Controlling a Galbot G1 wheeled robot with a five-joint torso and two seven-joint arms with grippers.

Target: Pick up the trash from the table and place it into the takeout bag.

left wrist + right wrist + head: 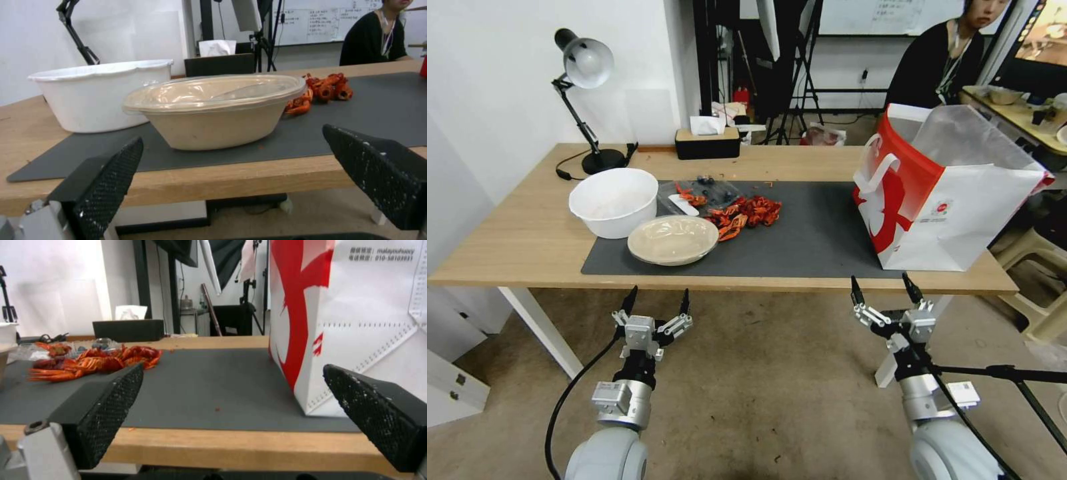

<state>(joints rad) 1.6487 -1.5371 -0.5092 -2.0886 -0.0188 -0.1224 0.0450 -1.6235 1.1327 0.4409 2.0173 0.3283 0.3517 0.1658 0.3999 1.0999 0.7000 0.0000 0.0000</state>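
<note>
The red crayfish shells (746, 215) lay loose on the dark grey mat (807, 233), just beside the lidded beige bowl (672, 239), well apart from the takeout bag (944, 193) standing at the tabletop's (514, 233) right end. Both the left claw (656, 305) and right claw (885, 288) hung spread below the front edge, holding nothing. Loose shells could scatter from any pinch, and the light bag might tip if nudged.

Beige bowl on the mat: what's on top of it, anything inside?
A clear plastic lid sits on the shallow beige bowl, closed to the rim. Through the glare it shows no obvious contents; the bowl's opaque wall hides the bottom, so empty cannot be confirmed.
</note>
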